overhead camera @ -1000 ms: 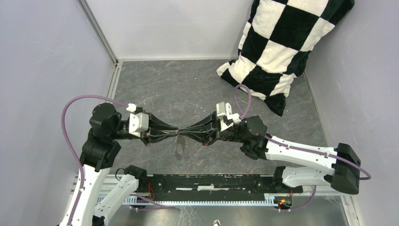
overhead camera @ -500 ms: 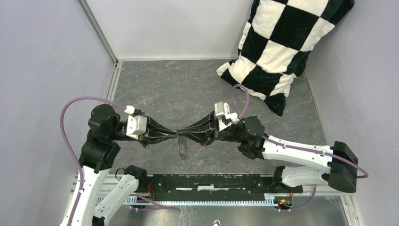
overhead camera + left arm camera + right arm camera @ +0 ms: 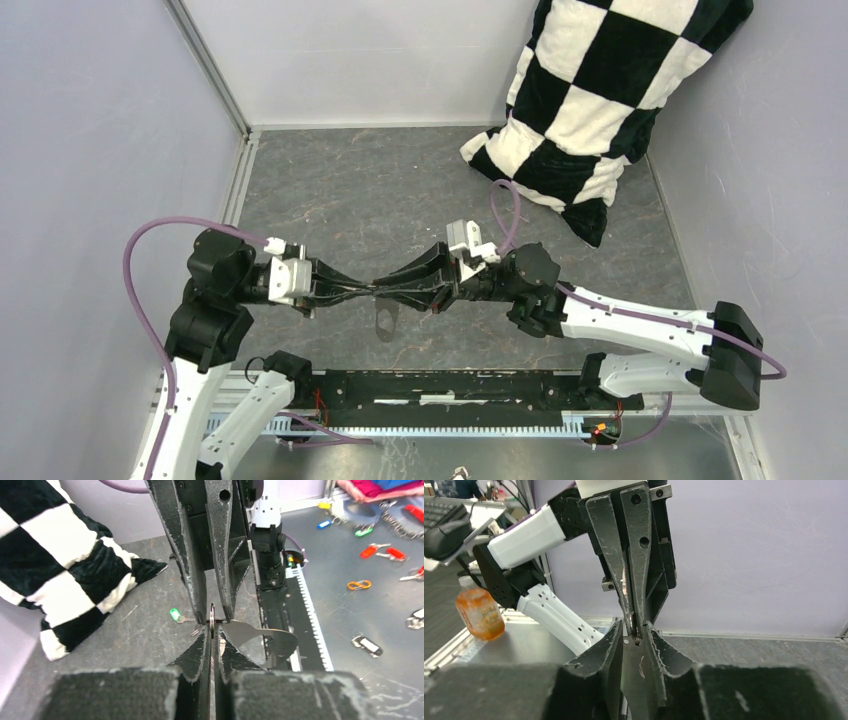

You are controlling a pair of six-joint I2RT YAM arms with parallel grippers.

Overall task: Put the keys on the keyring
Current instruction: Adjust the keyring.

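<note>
My two grippers meet tip to tip above the grey table. My right gripper [image 3: 386, 287] is opening at the top of the keyring's flat grey metal plate [image 3: 384, 320], which hangs below it and also shows in the right wrist view [image 3: 634, 675]. A small ring [image 3: 212, 616] sits in the plate's hole between both sets of tips. My left gripper [image 3: 364, 290] is shut. The green key [image 3: 175, 615] lies on the table beyond the tips.
A black-and-white checked pillow [image 3: 600, 90] leans in the far right corner. Grey walls close in the left, back and right. A black rail [image 3: 450, 385] runs along the near edge. Several loose key tags [image 3: 380, 550] lie beyond the rail.
Both grippers, still joined at the tips, have shifted a little towards the near edge. The hanging plate moved with them.
</note>
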